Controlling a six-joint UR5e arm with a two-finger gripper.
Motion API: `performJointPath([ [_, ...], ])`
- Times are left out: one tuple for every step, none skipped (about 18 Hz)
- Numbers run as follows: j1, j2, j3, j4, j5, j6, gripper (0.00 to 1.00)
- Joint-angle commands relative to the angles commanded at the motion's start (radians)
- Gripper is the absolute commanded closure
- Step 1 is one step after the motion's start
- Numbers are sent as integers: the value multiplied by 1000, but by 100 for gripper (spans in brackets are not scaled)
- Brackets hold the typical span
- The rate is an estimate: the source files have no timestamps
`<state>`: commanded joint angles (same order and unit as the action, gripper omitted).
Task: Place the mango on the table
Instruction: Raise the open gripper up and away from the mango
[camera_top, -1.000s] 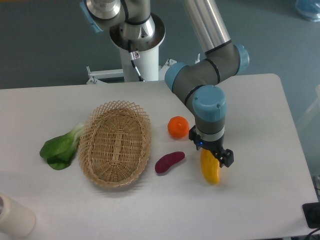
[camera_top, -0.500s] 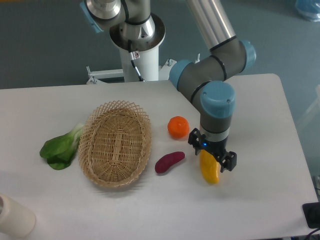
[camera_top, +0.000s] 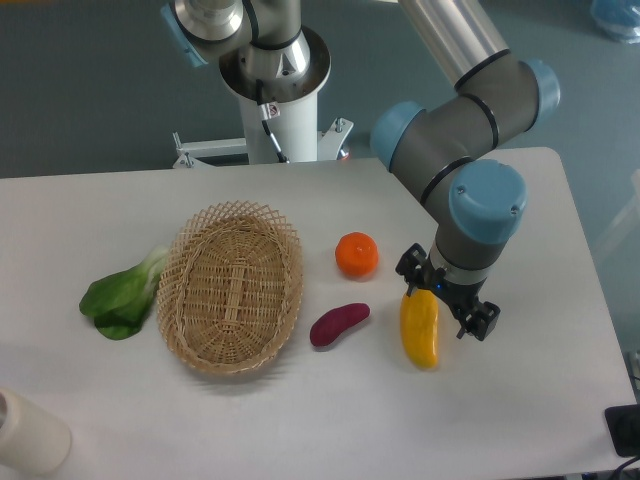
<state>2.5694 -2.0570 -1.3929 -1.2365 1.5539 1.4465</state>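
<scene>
The mango (camera_top: 419, 330) is a yellow-orange elongated fruit lying on the white table (camera_top: 520, 400), right of the purple vegetable. My gripper (camera_top: 447, 297) hangs just above and to the right of the mango's upper end. Its jaws stand apart and hold nothing. One black finger (camera_top: 411, 266) sits over the mango's top end, the other finger (camera_top: 483, 324) is off to its right. The mango is almost fully visible.
A round orange fruit (camera_top: 357, 254) lies left of the gripper. A purple-red vegetable (camera_top: 338, 324) lies next to the mango. An oval wicker basket (camera_top: 231, 286) stands at centre left, with a leafy green (camera_top: 122, 294) to the left of it. A white cylinder (camera_top: 28, 435) is at the front left corner.
The gripper let go of the mango and moved up and to the right. The mango now rests on the table, more exposed than before.
</scene>
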Motion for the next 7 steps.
performJointPath([
  [8,-5,6,3,0,2,0],
  [15,-6,8,5,0,8,0],
  [20,-6,9,2,0,26,0],
  [25,-5,5,3,0,43,0],
  [25,-5,2,3,0,46,0],
  [23,-5,-1,5,0,46,0],
  [23,-5,-3,6,0,46,0],
])
